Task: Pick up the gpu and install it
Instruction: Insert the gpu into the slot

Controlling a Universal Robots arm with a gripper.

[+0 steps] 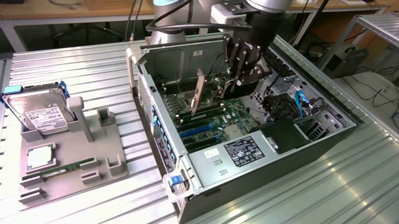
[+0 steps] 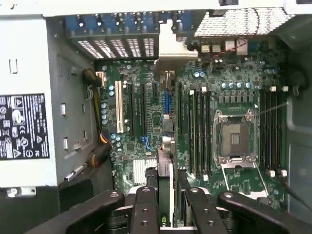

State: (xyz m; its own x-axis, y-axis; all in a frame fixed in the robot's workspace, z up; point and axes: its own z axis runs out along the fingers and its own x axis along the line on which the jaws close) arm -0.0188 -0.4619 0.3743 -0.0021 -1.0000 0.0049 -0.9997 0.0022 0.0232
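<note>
Gripper (image 1: 240, 80) low inside the open case (image 1: 324, 140), over the motherboard's (image 2: 127, 146) middle, upright gpu (image 2: 164, 175) directly beneath it, held or not cannot be told

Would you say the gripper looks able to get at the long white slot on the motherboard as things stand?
Probably yes. The case lies open, the gripper hangs over the motherboard, and the white slot is bare; only the cable bundle beside it crowds one side.
</note>
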